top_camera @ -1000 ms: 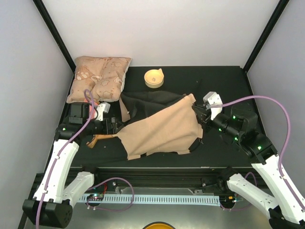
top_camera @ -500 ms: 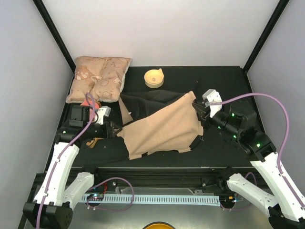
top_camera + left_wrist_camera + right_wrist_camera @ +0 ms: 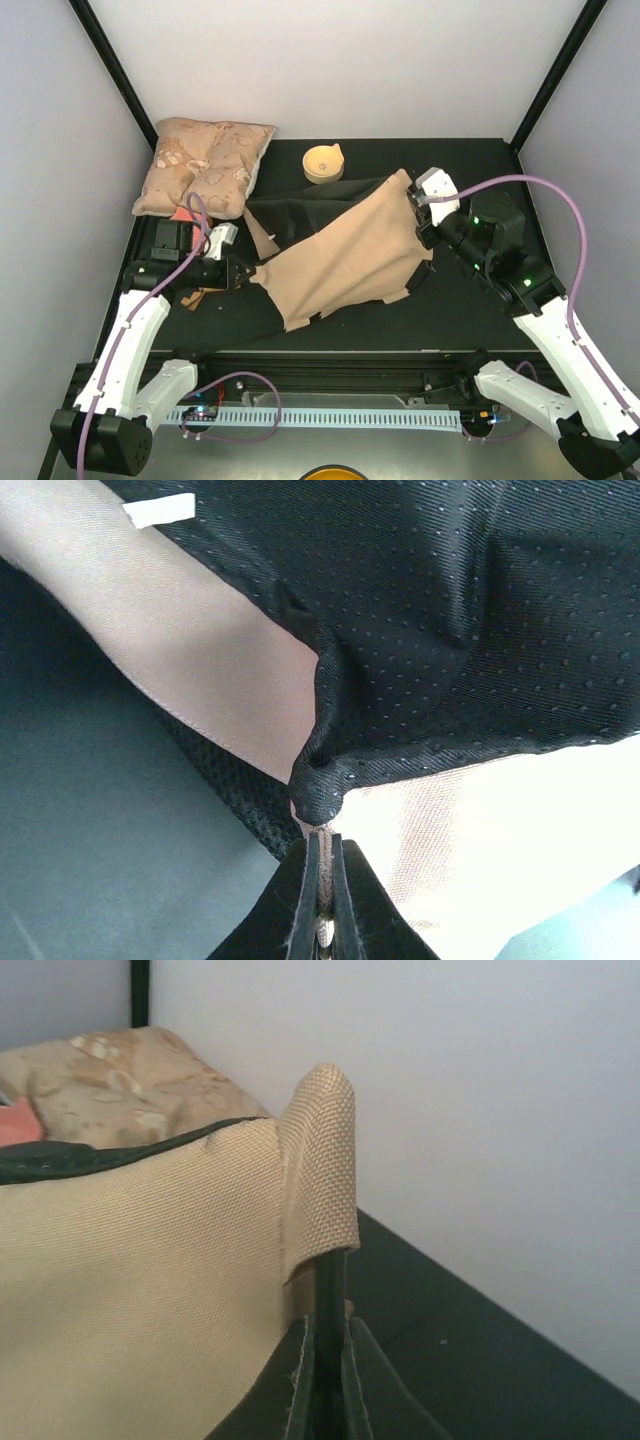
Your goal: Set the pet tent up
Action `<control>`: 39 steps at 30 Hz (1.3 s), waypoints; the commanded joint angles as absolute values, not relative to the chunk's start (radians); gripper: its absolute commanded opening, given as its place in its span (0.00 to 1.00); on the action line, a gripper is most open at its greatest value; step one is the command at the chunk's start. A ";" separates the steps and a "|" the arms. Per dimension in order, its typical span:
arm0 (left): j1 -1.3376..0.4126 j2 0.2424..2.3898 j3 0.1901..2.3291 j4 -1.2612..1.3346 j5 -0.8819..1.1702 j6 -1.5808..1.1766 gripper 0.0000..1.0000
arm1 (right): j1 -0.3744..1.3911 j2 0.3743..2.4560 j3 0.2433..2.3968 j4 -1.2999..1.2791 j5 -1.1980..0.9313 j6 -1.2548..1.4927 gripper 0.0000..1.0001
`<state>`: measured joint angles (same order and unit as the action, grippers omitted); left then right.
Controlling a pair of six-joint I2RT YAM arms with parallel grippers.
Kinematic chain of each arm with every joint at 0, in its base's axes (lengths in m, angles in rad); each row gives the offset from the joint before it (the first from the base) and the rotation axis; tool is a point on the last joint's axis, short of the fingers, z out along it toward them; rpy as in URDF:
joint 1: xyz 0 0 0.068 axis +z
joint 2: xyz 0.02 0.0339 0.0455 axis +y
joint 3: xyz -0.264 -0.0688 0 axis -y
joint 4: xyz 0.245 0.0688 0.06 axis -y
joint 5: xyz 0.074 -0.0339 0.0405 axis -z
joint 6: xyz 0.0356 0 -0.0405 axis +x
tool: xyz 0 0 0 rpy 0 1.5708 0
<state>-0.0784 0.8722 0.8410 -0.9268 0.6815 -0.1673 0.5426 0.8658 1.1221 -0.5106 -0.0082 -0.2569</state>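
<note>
Just beside the pillow (image 3: 205, 165), the pet tent (image 3: 345, 260) is held spread over the desk (image 3: 470, 300), its pillow-side corner pinched by the left hand (image 3: 243, 274) and its far corner by the right hand (image 3: 420, 222)

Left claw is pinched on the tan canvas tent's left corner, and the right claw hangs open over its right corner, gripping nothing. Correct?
Not quite. The right claw is shut, not open: the right wrist view shows it clamping the thin black pole under the corner sleeve of the tan canvas pet tent. The left claw is pinched on the left corner, as you said.
</note>
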 commanded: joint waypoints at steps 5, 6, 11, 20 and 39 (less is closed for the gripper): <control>-0.172 0.831 0.724 -0.648 0.839 -0.422 0.02 | 0.506 1.039 1.222 -0.310 0.186 -0.435 0.01; -0.214 0.809 0.698 -0.581 0.819 -0.493 0.02 | 0.498 1.067 1.230 -0.271 0.220 -0.438 0.01; -0.439 0.694 0.604 -0.223 0.627 -0.856 0.02 | 0.386 1.232 1.286 -0.112 0.418 -0.394 0.02; -0.694 0.822 0.693 -0.016 0.390 -0.954 0.02 | 0.347 1.201 1.447 -0.500 0.296 -0.178 0.87; -0.709 1.155 1.228 0.004 0.336 -0.799 0.06 | 0.349 0.784 1.280 -0.657 -0.636 -0.009 0.78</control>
<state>-0.7074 1.1393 1.1587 -0.0319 0.3763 -0.8478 0.3466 0.8326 1.2873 -0.7254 -0.2264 0.0563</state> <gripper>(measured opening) 0.053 0.821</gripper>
